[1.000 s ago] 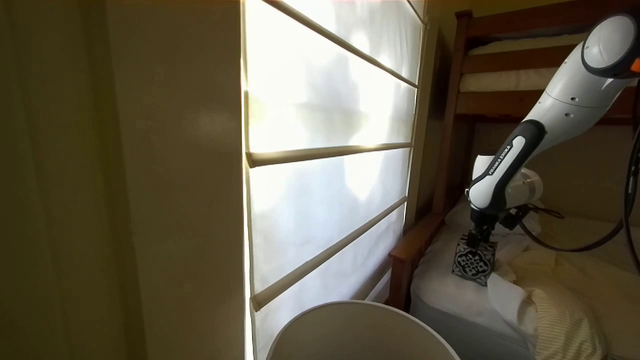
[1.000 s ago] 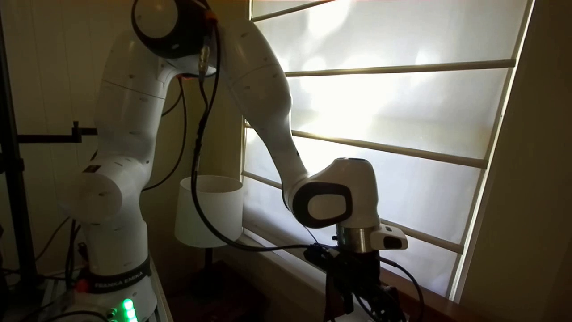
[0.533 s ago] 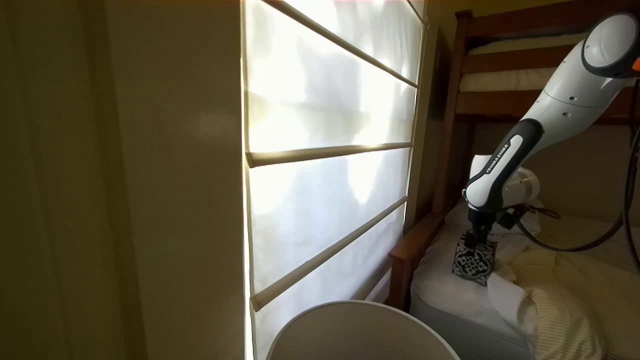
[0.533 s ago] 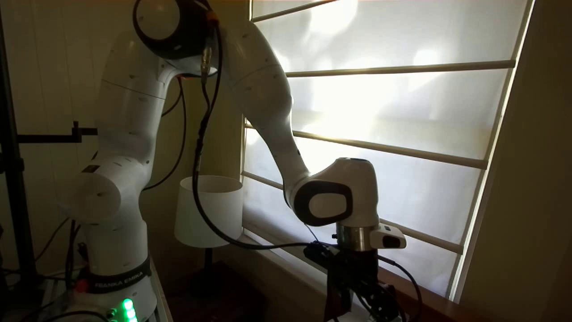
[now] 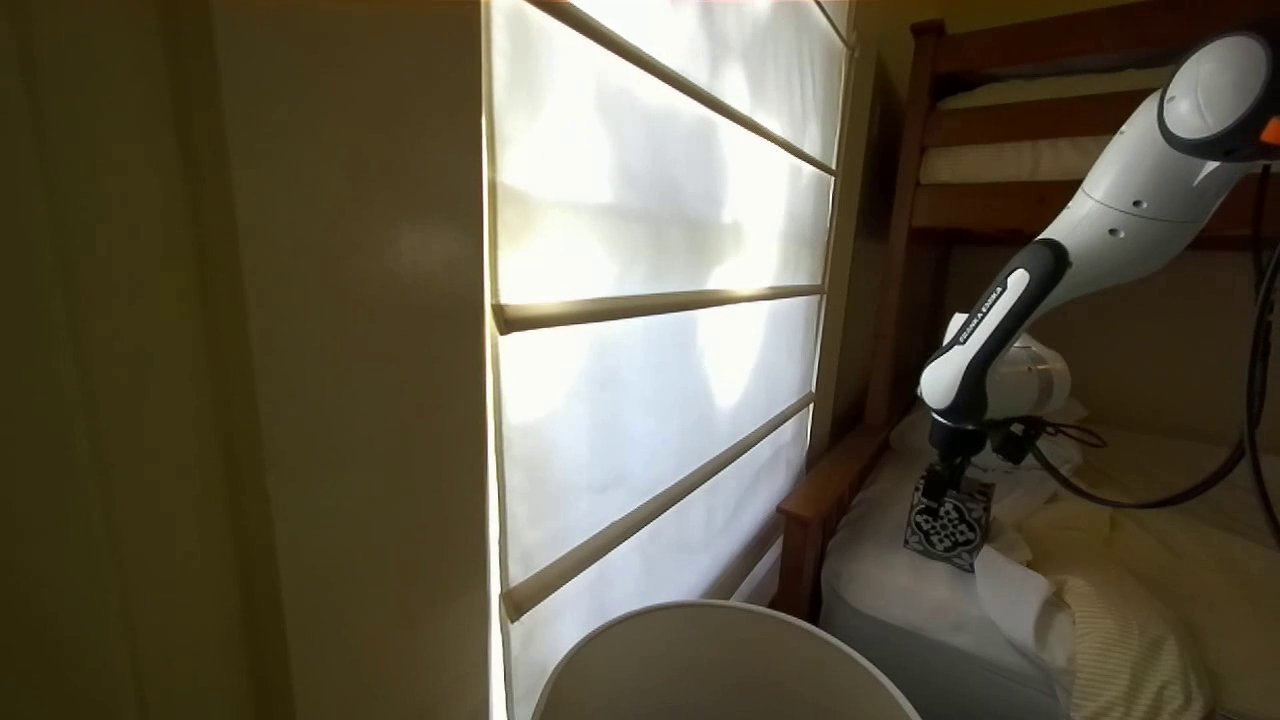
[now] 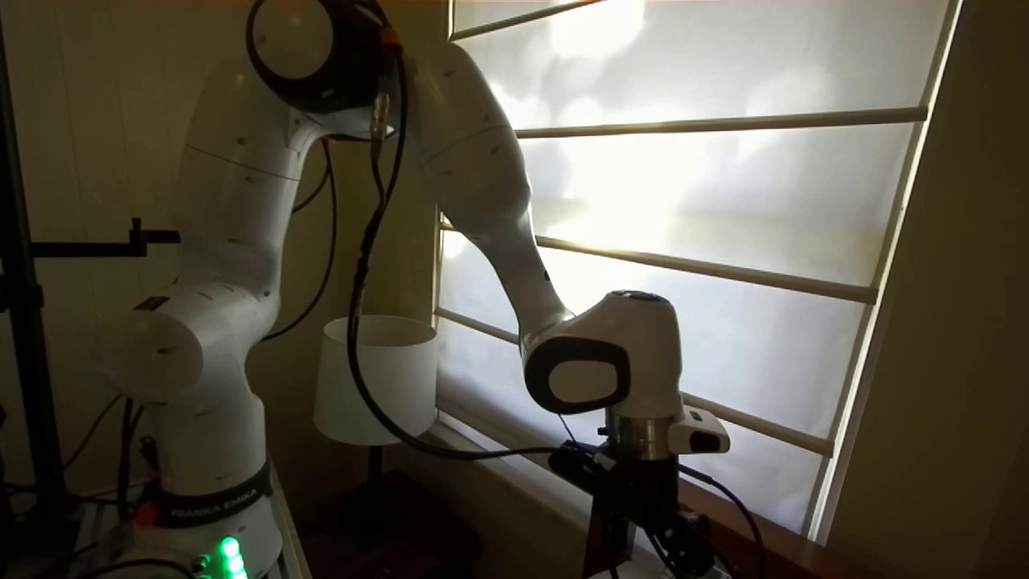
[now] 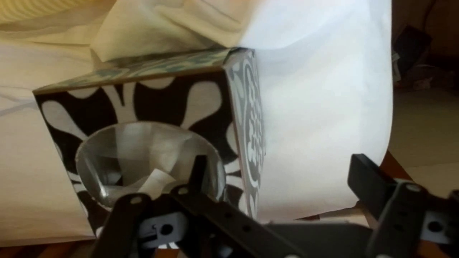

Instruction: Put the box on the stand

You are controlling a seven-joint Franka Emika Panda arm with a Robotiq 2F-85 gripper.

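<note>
The box (image 5: 945, 535), a cube with a black-and-white tile pattern, rests on the white bed in an exterior view. In the wrist view the box (image 7: 161, 104) shows an oval opening in its facing side, with clear film and white tissue inside. My gripper (image 7: 279, 163) is open. Its left finger (image 7: 198, 172) overlaps the opening; its right finger (image 7: 367, 182) is beyond the box's right wall, apart from it. Whether the left finger is inside cannot be told. In an exterior view the gripper (image 5: 940, 492) is right at the box's top. No stand is clearly identifiable.
A white lampshade (image 6: 376, 386) stands on a dark wooden surface (image 6: 410, 523). Crumpled bedding (image 7: 172, 28) touches the box's far side. The wooden bed post (image 5: 800, 545) and the window blind (image 5: 660, 450) are near. A cable (image 6: 482, 452) hangs along the arm.
The arm and gripper have moved slightly to the left and lower at the box in an exterior view. The box has not moved.
</note>
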